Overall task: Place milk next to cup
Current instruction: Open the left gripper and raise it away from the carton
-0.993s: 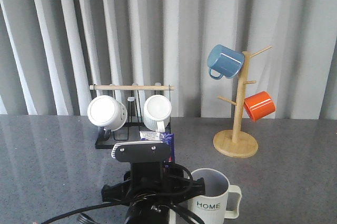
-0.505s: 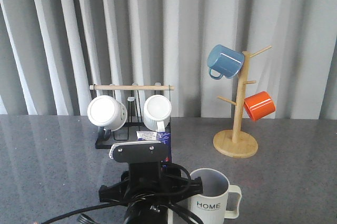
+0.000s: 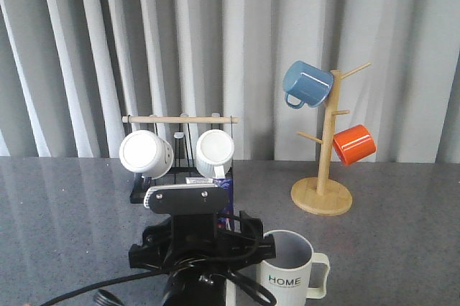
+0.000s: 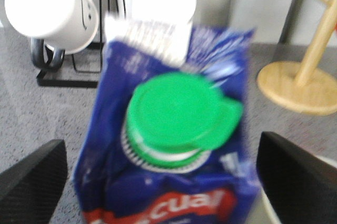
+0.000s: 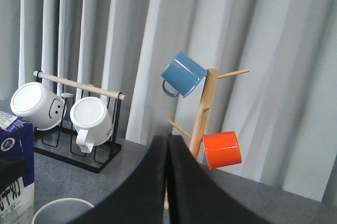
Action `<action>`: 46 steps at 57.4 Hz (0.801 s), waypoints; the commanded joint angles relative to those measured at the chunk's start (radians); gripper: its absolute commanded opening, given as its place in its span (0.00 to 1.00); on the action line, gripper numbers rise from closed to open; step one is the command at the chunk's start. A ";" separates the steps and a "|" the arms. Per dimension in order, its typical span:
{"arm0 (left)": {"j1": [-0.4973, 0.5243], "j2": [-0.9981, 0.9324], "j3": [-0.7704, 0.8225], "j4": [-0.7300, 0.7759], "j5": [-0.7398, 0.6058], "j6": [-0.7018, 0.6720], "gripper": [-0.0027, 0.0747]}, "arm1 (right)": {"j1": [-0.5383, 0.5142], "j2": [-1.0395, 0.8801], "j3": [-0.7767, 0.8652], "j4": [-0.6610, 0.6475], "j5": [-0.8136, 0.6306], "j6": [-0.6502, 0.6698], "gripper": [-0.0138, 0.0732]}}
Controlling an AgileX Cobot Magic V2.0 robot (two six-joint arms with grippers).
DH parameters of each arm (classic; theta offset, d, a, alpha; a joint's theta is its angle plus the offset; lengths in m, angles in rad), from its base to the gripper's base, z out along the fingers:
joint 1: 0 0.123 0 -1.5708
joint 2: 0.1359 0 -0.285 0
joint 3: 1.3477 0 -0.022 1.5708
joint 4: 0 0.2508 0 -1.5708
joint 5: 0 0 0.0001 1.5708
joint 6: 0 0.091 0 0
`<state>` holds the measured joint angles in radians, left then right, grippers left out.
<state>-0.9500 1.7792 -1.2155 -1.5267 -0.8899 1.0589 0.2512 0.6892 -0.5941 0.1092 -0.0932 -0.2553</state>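
Left gripper [image 4: 163,176] around the milk [image 4: 174,129]: black fingers [image 4: 31,179] on either side of the blurred carton in the left wrist view, wide open, so not clamped but merely straddling. Green cap [image 4: 179,116] facing the wrist camera, red label strip just below it, white gable ridge beyond it. From the front, only a sliver of blue carton [image 3: 228,198] above and behind the left arm [image 3: 194,248], the rest hidden by the arm's black housing; whether standing on the bench [image 3: 65,205] or lifted cannot be told.

Cup [image 3: 291,266] with black "HOME" lettering just to the right of the arm and carton, upright on the grey bench, handle pointing right, grey-lilac inside visible. Rim of the same cup [image 5: 60,209] low in the right wrist view, carton [image 5: 16,166] close beside it.

Right gripper [image 5: 167,182] with fingers [image 5: 145,184] pressed together, nothing between them, well clear of the carton.

Further back: black wire rack [image 3: 180,177] with wooden bar and two white mugs [image 3: 146,154]; wooden mug tree [image 3: 323,169] with a blue mug [image 3: 307,83] and an orange mug [image 3: 354,144]; grey curtain [image 3: 215,33] behind.
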 commanded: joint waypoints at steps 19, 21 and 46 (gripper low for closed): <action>-0.021 -0.381 -0.024 0.123 0.040 0.202 0.64 | -0.007 -0.002 -0.034 -0.011 -0.070 -0.005 0.15; -0.021 -0.417 -0.024 0.131 0.067 0.254 0.50 | -0.007 -0.002 -0.034 -0.011 -0.070 -0.005 0.15; -0.019 -0.622 -0.024 0.073 0.058 0.416 0.02 | -0.007 -0.002 -0.034 -0.011 -0.070 -0.005 0.15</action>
<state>-0.9681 1.1917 -1.2155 -1.4994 -0.8261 1.4735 0.2512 0.6892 -0.5941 0.1092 -0.0932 -0.2553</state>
